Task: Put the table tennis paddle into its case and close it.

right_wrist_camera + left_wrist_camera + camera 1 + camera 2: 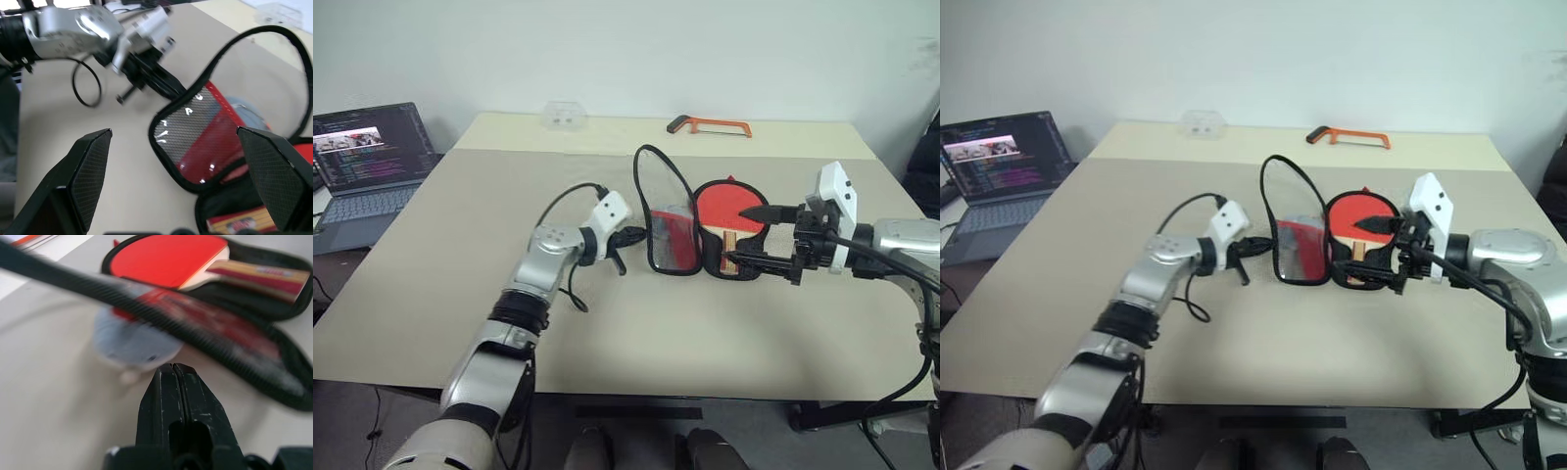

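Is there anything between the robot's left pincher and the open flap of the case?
Nothing visible. The left gripper, fingers shut, sits beside the raised flap of the case, with bare table between them. The paddle already lies inside.

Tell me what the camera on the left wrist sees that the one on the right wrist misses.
Left wrist camera alone: the paddle's full red face, its striped handle, and the left arm's shut fingers.

Right wrist camera alone: the left arm from outside, and two wide-open fingers.

Both: the open case with its raised flap, and the tan table.
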You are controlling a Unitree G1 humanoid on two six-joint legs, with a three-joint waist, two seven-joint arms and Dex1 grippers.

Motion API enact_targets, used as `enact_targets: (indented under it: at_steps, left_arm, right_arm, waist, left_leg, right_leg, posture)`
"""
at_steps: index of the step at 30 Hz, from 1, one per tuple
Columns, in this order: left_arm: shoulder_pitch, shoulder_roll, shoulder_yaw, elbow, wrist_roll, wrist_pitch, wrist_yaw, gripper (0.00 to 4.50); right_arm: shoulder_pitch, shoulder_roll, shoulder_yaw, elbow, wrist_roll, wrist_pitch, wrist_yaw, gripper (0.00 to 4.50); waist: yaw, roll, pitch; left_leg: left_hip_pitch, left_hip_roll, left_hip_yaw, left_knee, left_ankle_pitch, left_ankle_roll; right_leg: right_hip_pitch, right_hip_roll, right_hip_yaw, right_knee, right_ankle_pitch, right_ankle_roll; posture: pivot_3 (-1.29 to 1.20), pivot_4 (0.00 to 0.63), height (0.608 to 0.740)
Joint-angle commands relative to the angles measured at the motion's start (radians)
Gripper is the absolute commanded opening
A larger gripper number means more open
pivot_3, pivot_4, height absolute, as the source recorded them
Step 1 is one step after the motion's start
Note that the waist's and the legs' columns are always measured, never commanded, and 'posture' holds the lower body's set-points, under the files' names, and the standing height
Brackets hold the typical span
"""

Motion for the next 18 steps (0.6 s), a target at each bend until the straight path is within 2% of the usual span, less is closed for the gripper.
enact_targets:
  at_steps: [1,5,11,13,18]
  left_arm:
    - [-0.042,-0.095,0.000,-0.070,-0.035,0.004,0.023,0.03]
    - [-0.108,-0.271,-0.008,0.008,-0.013,-0.039,0.129,0.03]
    - [-0.140,-0.441,-0.058,0.214,0.082,-0.097,0.301,0.03]
    - [-0.135,-0.453,-0.075,0.239,0.109,-0.102,0.316,0.03]
    - [-0.119,-0.359,-0.058,0.183,0.120,-0.075,0.297,0.03]
  right_arm:
    - [-0.002,-0.006,-0.020,-0.029,0.010,-0.027,-0.021,4.50]
    - [0.003,-0.019,-0.071,-0.026,0.020,-0.021,-0.062,4.50]
    - [0.023,-0.046,-0.194,-0.045,0.066,0.018,-0.136,4.50]
    - [0.034,-0.057,-0.216,-0.053,0.074,0.027,-0.158,4.50]
    - [0.049,-0.058,-0.269,-0.040,0.110,0.103,-0.241,4.50]
  waist:
    - [0.003,0.000,0.000]
    - [0.019,-0.001,0.000]
    - [0.019,-0.001,0.000]
    - [0.014,-0.001,0.000]
    - [0.005,-0.001,0.000]
  left_leg:
    - [0.000,0.000,0.000,0.000,0.000,0.000]
    - [0.000,-0.001,0.000,0.001,0.000,0.000]
    - [0.002,-0.001,-0.001,0.000,0.000,0.000]
    - [0.002,-0.002,-0.001,0.000,0.000,0.000]
    - [0.004,-0.001,-0.002,0.000,0.000,0.000]
  right_leg:
    - [0.000,0.000,0.000,0.000,0.000,0.000]
    - [0.000,0.000,0.000,0.000,0.000,0.000]
    - [0.003,0.000,0.000,-0.002,0.000,0.000]
    - [0.003,0.000,0.001,-0.002,0.000,0.000]
    - [0.003,0.001,0.001,0.001,0.000,0.000]
  posture:
    - [0.00,0.150,0.740]
    - [0.00,0.150,0.740]
    - [0.00,0.150,0.740]
    - [0.00,0.150,0.740]
    - [0.00,0.150,0.740]
